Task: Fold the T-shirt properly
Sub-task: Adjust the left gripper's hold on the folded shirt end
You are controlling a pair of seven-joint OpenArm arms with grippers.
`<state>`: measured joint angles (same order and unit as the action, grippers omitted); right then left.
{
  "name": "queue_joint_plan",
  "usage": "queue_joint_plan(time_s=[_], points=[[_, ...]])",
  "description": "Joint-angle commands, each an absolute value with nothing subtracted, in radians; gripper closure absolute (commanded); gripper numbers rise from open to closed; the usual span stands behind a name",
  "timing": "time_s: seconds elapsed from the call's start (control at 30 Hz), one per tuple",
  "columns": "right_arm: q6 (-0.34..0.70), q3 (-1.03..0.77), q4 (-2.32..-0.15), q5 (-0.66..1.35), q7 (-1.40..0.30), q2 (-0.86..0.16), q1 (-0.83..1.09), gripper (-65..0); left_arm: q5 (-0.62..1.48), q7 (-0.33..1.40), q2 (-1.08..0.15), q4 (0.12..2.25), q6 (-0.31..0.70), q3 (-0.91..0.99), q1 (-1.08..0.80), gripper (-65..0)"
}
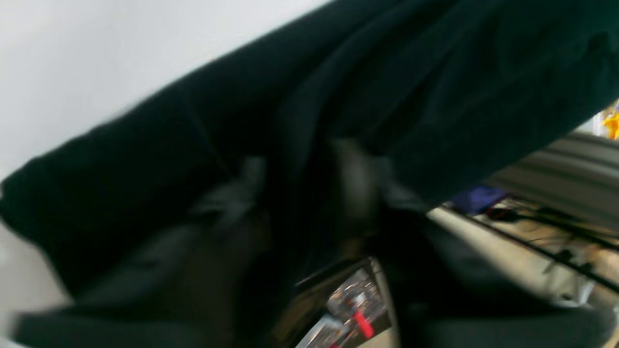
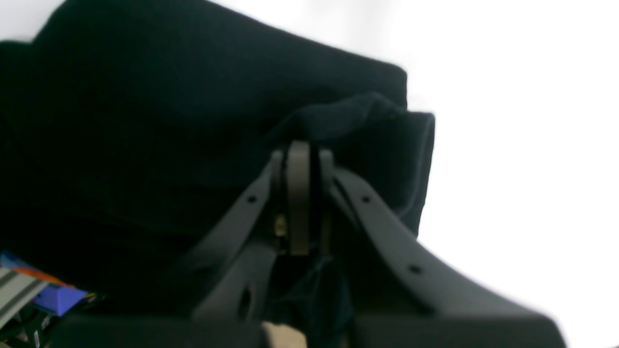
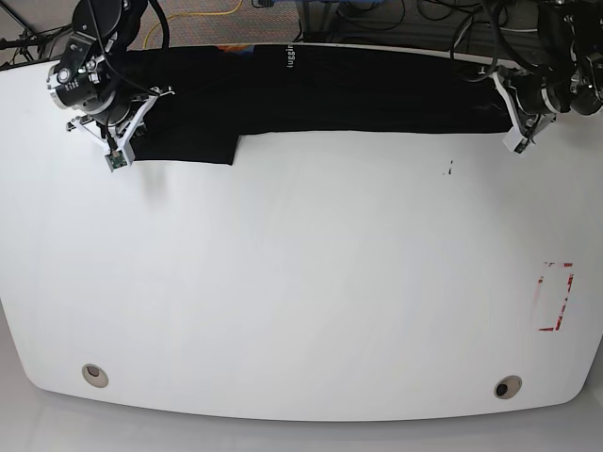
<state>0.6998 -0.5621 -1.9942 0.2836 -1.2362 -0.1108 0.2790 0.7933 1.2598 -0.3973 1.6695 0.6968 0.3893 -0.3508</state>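
Where the T-shirt (image 3: pixel 311 94) lies, white table (image 3: pixel 301 282).

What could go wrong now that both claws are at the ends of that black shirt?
The right gripper pinches only a small bunch of the T-shirt, so the cloth may slip out when pulled. The left gripper is buried in cloth and blurred; its grip cannot be judged, and one-sided lifting could skew the fold. The shirt lies along the table's far edge and might slide off.
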Motion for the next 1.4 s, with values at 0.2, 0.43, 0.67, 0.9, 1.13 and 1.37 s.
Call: queue_joint_plan(time_s=[0.2,0.43,0.67,0.9,1.13,1.37], points=[[0.698,-0.567,-2.009,0.289,-1.219,-0.122,0.269,0.0,0.7,1.25,-0.426,1.701,0.698,0.371,-0.341,-4.3],[0.698,-0.567,-2.009,0.289,-1.219,-0.122,0.269,0.0,0.705,1.254,-0.426,1.814,0.698,0.418,-0.343,-2.5],[0.698,-0.567,-2.009,0.289,-1.219,-0.122,0.269,0.0,0.705,1.256,-0.423,1.937,0.698,0.426,-0.346,-2.5],[0.698,-0.567,-2.009,0.288,-1.219,-0.122,0.269,0.0,0.705,1.305,-0.424,1.954,0.698,0.426,-0.355,-2.6],[0.698,-0.567,-2.009,0.288,-1.219,-0.122,0.269,0.0,0.7,1.308,-0.429,1.956,0.698,0.429,-0.394,-2.8],[0.698,-0.567,-2.009,0.288,-1.219,-0.12,0.268,0.0,0.7,1.293,-0.456,1.956,0.698,0.493,-0.404,-2.8]])
